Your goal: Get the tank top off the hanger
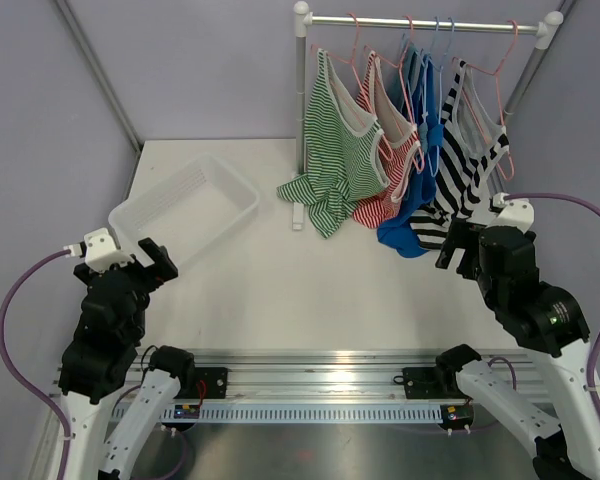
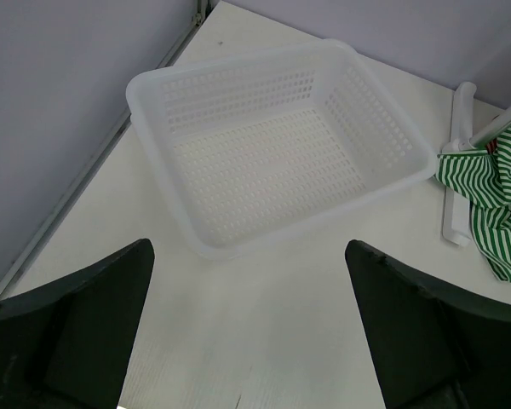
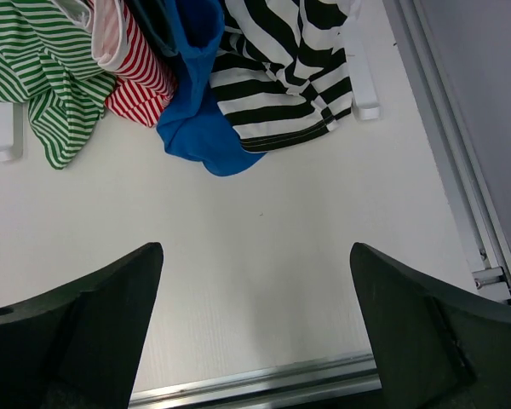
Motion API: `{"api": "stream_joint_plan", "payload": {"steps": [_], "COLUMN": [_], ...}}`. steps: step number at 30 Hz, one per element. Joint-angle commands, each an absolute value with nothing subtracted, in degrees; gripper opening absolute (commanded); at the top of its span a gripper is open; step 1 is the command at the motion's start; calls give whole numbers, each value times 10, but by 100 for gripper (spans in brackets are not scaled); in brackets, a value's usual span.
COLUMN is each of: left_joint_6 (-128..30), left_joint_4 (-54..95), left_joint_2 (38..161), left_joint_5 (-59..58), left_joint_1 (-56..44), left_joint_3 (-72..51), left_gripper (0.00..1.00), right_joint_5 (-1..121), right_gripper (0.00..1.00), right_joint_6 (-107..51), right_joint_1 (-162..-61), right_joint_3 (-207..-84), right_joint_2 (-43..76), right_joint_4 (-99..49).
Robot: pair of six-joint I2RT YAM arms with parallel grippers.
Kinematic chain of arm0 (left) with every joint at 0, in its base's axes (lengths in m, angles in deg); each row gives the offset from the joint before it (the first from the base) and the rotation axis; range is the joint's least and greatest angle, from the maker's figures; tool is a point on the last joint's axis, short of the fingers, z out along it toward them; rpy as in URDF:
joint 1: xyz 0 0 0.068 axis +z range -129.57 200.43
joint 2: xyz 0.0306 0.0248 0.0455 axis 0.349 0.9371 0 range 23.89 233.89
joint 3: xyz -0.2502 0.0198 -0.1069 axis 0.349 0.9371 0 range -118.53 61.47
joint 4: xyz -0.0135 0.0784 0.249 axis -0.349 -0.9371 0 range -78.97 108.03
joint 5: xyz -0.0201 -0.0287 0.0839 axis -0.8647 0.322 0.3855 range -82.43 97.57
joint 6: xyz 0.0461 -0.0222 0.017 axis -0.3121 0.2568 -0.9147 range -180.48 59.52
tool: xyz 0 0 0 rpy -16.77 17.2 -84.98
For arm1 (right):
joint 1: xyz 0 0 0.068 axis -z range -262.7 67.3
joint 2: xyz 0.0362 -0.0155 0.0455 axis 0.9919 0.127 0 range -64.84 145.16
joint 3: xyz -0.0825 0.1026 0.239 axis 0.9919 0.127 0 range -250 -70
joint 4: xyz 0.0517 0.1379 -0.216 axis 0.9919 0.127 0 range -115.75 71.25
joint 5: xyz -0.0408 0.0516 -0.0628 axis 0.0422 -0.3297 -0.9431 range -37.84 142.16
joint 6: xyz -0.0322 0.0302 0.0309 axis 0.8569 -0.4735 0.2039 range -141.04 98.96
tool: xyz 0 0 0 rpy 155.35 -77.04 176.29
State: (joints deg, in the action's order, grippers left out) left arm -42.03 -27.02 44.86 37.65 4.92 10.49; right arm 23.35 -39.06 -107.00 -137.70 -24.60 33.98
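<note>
Four tank tops are hung on hangers [image 1: 500, 70] from a rail [image 1: 420, 22] at the far edge of the table [image 1: 280, 290], toward its right corner: a green-striped top [image 1: 335, 150], a red-striped top [image 1: 390, 160], a blue top [image 1: 420, 150] and a black-and-white top [image 1: 470, 150]. A white basket [image 1: 242, 190] is set near the left edge. The left end effector [image 1: 155, 260] is held just beside the basket and the right end effector [image 1: 460, 245] beside the black-and-white top. The fingers of both are spread apart, with nothing gripped.

The basket [image 1: 248, 205] lies at the left of the table [image 1: 300, 290]; the rack [image 1: 420, 22] stands at the far right; tank tops [image 1: 400, 150] hang side by side on hangers [image 1: 358, 45] from its rail, hems touching the table; the left gripper [image 1: 156, 258] hovers before the basket, the right gripper [image 1: 458, 245] before the rightmost of the tank tops.
</note>
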Motion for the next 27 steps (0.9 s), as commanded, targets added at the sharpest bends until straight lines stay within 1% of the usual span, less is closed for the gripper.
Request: {"api": "stream_joint_plan", "payload": {"steps": [1, 3, 7, 10, 13, 16, 17, 18, 19, 21, 22, 23, 24, 25, 26, 27], "left_joint_6": [-414, -412, -410, -411, -412, -411, -411, -411, -411, -412, -411, -411, -412, -412, -412, -411], "left_joint_4": [-249, -251, -249, -249, -243, -242, -242, -240, -240, -236, -236, -236, -234, -234, -234, -235], "left_joint_2": [443, 442, 442, 444, 447, 447, 446, 445, 444, 442, 443, 443, 444, 444, 445, 444], "left_joint_5": [386, 389, 389, 385, 378, 375, 375, 374, 371, 367, 365, 364, 361, 360, 360, 360], "left_joint_1": [44, 44, 44, 44, 43, 43, 43, 43, 43, 43, 43, 43, 43, 43, 43, 43], "left_joint_3": [99, 101, 101, 101, 108, 115, 116, 118, 121, 123, 124, 125, 126, 127, 126, 127], "left_gripper": [99, 99, 99, 99, 99, 99, 99, 99, 99, 99, 99, 99, 99, 99, 99, 99], "right_joint_5": [214, 225, 259, 276, 283, 292, 297, 299, 308, 338, 351, 388, 400, 411, 417, 417], "right_gripper": [100, 99, 99, 100, 100, 99, 99, 100, 99, 97, 94, 91, 90, 86, 80, 77], "right_joint_6": [-398, -398, -390, -377, -342, -299, -278, -269, -251, -236, -224, -217, -214, -197, -193, -187], "right_joint_1": [-1074, -1075, -1074, -1075, -1074, -1073, -1073, -1073, -1073, -1073, -1072, -1072, -1071, -1070, -1068, -1067], "right_joint_3": [-1396, -1397, -1386, -1405, -1464, -1549, -1598, -1626, -1654, -1742, -1774, -1833, -1864, -1897, -1960, -1989], "right_joint_2": [-242, -246, -253, -223, -153, -64, -17, 7, 57, 107, 155, 179, 204, 256, 283, 308], "right_joint_4": [315, 304, 226, 184, 158, 145, 144, 144, 149, 160, 176, 183, 199, 212, 223, 243]}}
